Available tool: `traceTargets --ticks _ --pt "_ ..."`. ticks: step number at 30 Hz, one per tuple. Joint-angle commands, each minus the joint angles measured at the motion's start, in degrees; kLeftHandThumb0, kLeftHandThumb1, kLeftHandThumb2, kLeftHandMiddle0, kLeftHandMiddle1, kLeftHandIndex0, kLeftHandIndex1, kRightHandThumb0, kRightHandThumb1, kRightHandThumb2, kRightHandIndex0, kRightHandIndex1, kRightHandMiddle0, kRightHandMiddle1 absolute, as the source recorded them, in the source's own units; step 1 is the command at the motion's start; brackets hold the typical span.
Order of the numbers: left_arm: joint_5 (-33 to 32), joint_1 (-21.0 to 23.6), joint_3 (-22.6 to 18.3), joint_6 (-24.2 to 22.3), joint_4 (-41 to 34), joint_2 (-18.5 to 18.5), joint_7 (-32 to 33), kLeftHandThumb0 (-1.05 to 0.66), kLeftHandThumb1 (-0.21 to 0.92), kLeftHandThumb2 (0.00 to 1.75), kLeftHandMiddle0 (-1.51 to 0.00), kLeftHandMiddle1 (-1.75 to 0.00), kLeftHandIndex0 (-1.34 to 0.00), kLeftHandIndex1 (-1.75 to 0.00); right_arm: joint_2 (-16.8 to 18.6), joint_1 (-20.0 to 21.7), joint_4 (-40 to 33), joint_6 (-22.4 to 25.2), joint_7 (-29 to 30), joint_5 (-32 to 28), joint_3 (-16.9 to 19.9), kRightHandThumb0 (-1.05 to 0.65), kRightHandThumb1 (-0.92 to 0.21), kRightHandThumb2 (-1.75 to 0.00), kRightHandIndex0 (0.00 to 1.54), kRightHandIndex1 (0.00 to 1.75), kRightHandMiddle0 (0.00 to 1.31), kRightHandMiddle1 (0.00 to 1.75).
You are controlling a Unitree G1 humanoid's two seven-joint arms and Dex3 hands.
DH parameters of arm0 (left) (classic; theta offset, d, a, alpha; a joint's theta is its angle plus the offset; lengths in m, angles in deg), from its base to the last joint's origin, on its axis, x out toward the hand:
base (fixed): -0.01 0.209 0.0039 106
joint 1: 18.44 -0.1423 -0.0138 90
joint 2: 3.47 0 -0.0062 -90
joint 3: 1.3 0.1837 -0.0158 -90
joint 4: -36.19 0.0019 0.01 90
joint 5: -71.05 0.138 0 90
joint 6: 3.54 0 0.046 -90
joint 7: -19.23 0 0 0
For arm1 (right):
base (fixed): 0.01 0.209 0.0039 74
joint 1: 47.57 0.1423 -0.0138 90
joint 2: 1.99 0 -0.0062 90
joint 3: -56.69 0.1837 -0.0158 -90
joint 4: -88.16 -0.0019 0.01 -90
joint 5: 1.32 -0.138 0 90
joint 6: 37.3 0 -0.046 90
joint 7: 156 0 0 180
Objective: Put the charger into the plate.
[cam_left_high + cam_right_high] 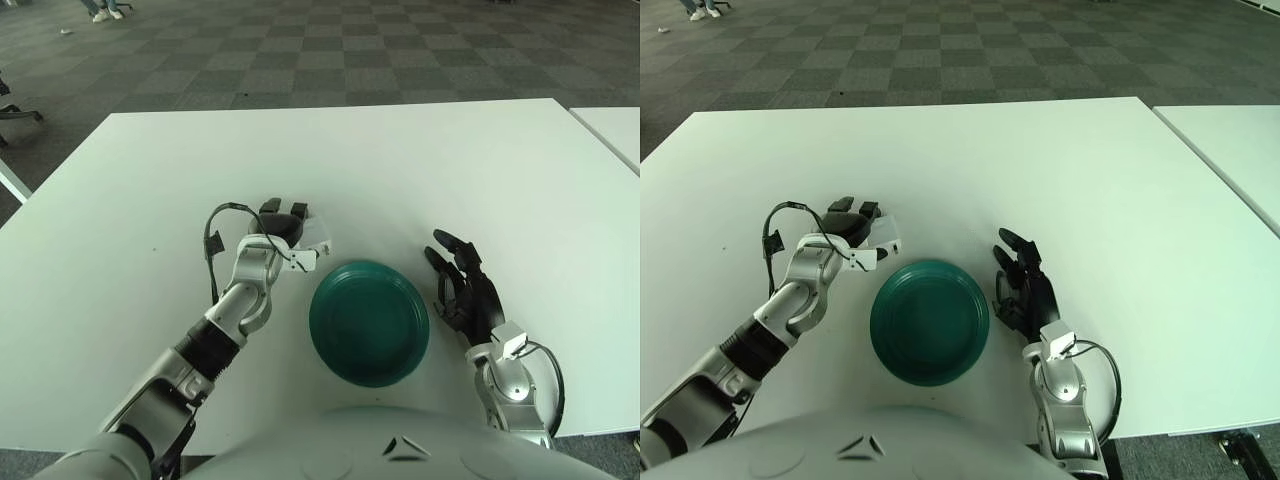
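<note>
A dark green plate (369,322) lies on the white table (400,170) close in front of me. My left hand (283,222) is just beyond the plate's upper-left rim, its black fingers still open but closing on a white charger (316,236). The charger sticks out past the hand toward the plate and is partly hidden by the fingers. It also shows in the right eye view (887,232). My right hand (462,290) shows beside the plate's right rim with its fingers spread and holds nothing.
A second white table (615,130) stands at the far right with a narrow gap between. Another table's corner (8,185) shows at the left edge. Beyond the table's far edge is grey checkered carpet (300,50).
</note>
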Motion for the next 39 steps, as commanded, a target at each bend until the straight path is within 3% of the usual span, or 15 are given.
traceTargets --ticks 1,3,6,7,9,12,19,24,30,39 --pt "-2.5 -3.4 -0.2 0.1 6.9 -0.3 1.7 -0.99 0.92 0.37 -0.11 -1.02 0.00 -1.52 -0.4 -3.4 3.6 4.5 -0.4 0.3 0.0 -0.77 -0.92 -0.78 0.34 0.03 0.00 0.70" --pt "-3.6 -3.8 -1.1 0.2 7.9 -1.1 4.2 -0.82 0.90 0.32 -0.17 -1.25 -0.05 -1.65 -0.4 -3.3 3.9 4.3 -0.4 0.3 0.2 -0.77 -0.92 -0.79 0.35 0.03 0.00 0.70" --pt "-4.9 -3.8 -1.7 0.5 8.9 -1.8 6.4 -0.53 0.73 0.69 -0.30 -1.45 -0.27 -1.70 -0.5 -3.1 4.2 4.2 -0.4 0.3 0.4 -0.77 -0.92 -0.79 0.34 0.03 0.00 0.70" --pt "-5.6 -4.1 -2.1 1.1 9.0 -2.0 7.7 -0.51 0.71 0.73 -0.32 -1.48 -0.29 -1.71 -0.4 -3.0 4.4 4.0 -0.4 0.1 0.5 -0.77 -0.92 -0.79 0.34 0.03 0.00 0.70" --pt "-6.5 -4.4 -2.5 1.8 9.1 -2.2 9.4 -0.21 0.53 0.98 -0.51 -1.49 -0.35 -1.73 -0.3 -3.0 4.5 3.8 -0.5 -0.1 0.6 -0.76 -0.92 -0.78 0.35 0.03 0.00 0.70" --pt "-7.8 -4.7 -3.2 3.3 9.3 -2.5 12.3 -0.07 0.40 1.12 -0.65 -1.44 -0.41 -1.74 -0.3 -2.5 5.1 3.5 -0.6 -0.4 0.9 -0.76 -0.92 -0.78 0.35 0.03 0.00 0.70" --pt "-10.7 -5.1 -5.3 6.1 7.8 -2.2 16.6 -0.01 0.19 1.34 -0.85 -1.35 -0.54 -1.75 -0.1 -1.6 6.7 2.5 -1.2 -1.2 1.5 -0.76 -0.92 -0.77 0.36 0.04 0.00 0.73" --pt "-13.4 -3.8 -9.0 5.9 0.1 -0.1 12.6 -0.01 0.07 1.53 -0.87 -1.54 -0.58 -1.75 -0.1 -0.8 7.8 2.0 -1.7 -1.6 1.8 -0.76 -0.92 -0.78 0.37 0.04 0.00 0.75" --pt "-15.2 -4.8 -11.8 4.4 -10.2 1.7 7.8 0.00 0.03 1.61 -0.87 -1.62 -0.61 -1.75 0.0 -0.3 8.3 1.8 -2.1 -1.9 2.0 -0.77 -0.92 -0.78 0.38 0.04 0.00 0.76" --pt "-16.6 -6.0 -13.0 6.7 -15.4 2.5 7.9 0.00 0.00 1.63 -0.89 -1.59 -0.64 -1.75 0.0 0.0 9.2 0.9 -2.3 -1.9 2.1 -0.76 -0.92 -0.78 0.39 0.05 0.00 0.76"
